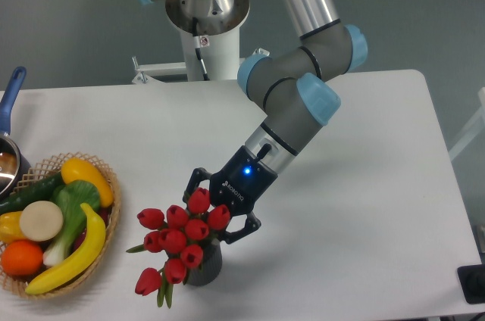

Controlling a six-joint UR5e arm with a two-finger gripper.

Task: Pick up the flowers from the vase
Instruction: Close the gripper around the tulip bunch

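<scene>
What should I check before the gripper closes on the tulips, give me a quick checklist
1. Flowers sitting in the vase: ok.
2. Gripper down at the top of the bunch: ok, its fingers flank the upper heads.
3. Jaws apart, ready to close: ok, they look spread.
4. Fingers around stems rather than heads: cannot tell, the heads hide the stems.
5. Vase upright on the table: ok.
6. Wicker basket of fruit clear of the arm: ok, it sits apart at the left.
</scene>
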